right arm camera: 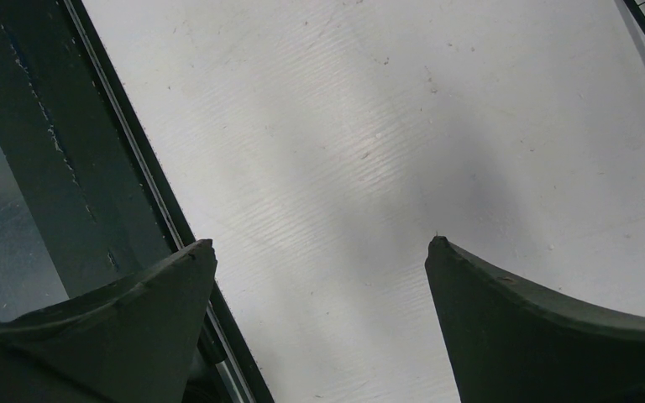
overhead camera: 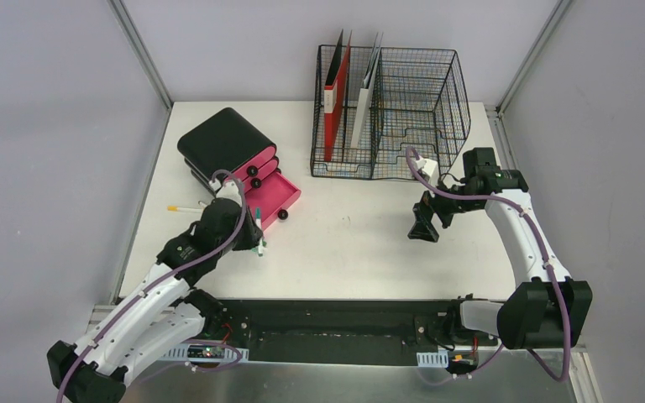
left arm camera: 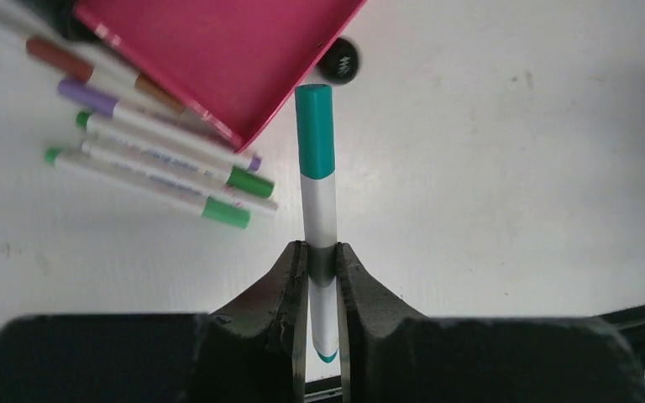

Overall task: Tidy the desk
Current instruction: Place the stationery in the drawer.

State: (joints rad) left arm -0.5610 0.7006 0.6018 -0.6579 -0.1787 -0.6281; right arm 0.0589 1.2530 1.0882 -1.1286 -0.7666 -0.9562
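Overhead looks down; wrists (close) share desk point(overhead camera: 369, 243).

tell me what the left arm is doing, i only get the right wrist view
Observer: the left gripper is shut on a teal-capped marker.
Operator: where is that marker
Observer: its cap is close by the corner of the open pink drawer, not inside it.
Operator: any other pens out
Observer: yes, several markers lie on the desk along that drawer's edge.
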